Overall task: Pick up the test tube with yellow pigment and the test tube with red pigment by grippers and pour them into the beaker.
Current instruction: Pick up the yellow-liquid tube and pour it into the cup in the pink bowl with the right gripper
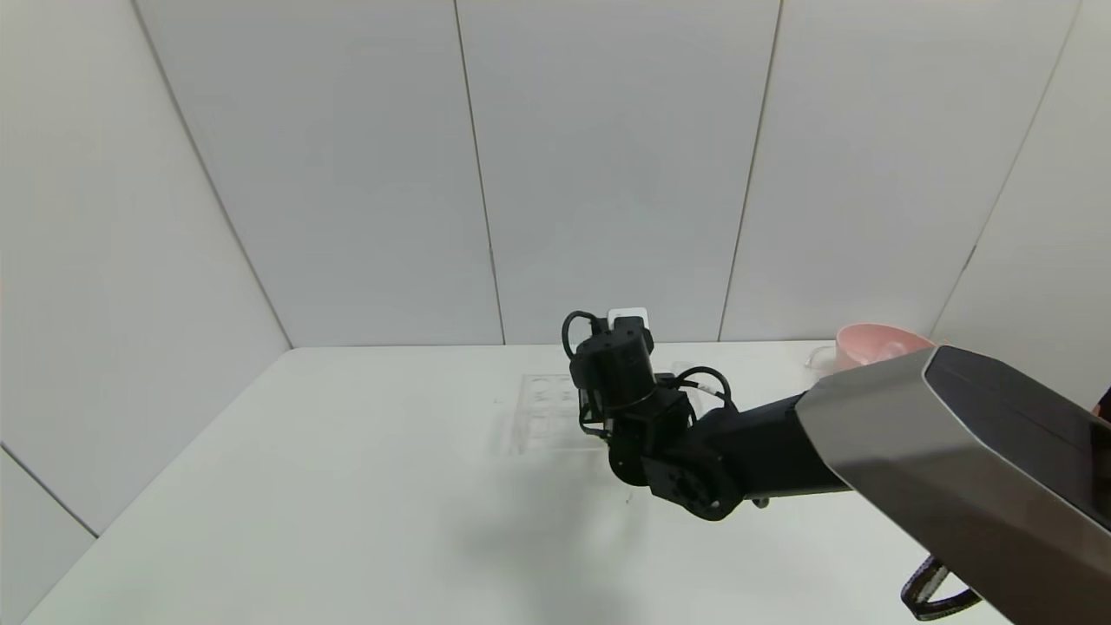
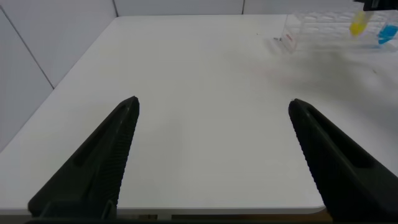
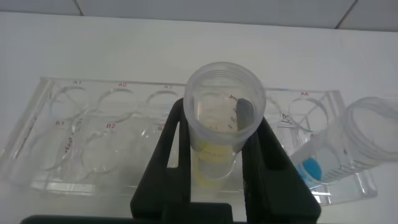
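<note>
My right gripper (image 3: 221, 121) is shut on the test tube with yellow pigment (image 3: 214, 168), one black finger on each side just below its rim. The tube is upright over the clear rack (image 3: 81, 134); I cannot tell whether it still sits in its hole. In the head view the right gripper (image 1: 601, 418) points down at the rack (image 1: 538, 415) in the table's middle. The left wrist view shows the yellow tube (image 2: 359, 25) far off. My left gripper (image 2: 214, 106) is open and empty above the table's near edge. The red tube is out of view. The beaker (image 1: 820, 356) stands at the far right.
A tube with blue liquid (image 3: 348, 146) leans in the rack right beside the yellow one, and also shows in the left wrist view (image 2: 387, 32). A pink bowl (image 1: 872, 343) stands at the back right next to the beaker. White walls close in the table.
</note>
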You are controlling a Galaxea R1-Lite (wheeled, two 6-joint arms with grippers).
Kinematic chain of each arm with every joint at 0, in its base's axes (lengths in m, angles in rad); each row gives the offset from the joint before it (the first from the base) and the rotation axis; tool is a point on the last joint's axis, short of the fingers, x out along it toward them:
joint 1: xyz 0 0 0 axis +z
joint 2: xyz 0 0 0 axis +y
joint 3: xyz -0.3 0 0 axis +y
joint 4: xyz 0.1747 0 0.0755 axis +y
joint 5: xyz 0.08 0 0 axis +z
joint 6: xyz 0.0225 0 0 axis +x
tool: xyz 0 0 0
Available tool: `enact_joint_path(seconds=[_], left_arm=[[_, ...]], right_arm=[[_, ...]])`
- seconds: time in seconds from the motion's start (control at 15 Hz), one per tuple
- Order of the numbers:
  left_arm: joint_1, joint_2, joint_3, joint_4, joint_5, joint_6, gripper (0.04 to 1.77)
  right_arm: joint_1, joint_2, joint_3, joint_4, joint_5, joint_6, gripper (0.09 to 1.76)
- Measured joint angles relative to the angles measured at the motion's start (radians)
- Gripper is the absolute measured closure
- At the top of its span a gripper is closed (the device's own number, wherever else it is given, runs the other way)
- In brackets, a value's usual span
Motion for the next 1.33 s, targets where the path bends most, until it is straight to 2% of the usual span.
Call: enact_joint_path(seconds=[0.73,1.2,1.33], left_arm=[[0.000,0.000,0.000,0.000,0.000,0.000,0.09],[0.000,0.000,0.000,0.000,0.000,0.000,0.09],[0.000,0.000,0.000,0.000,0.001,0.000,0.09]], right_arm=[[0.005,-0.130,0.032,0.020,0.007,-0.056,1.32],[0.001,-0.349,0.195,0.135,0.230,-0.073,1.32],[-0.010,-0.428,0.242,0.187,0.341,-0.074,1.32]])
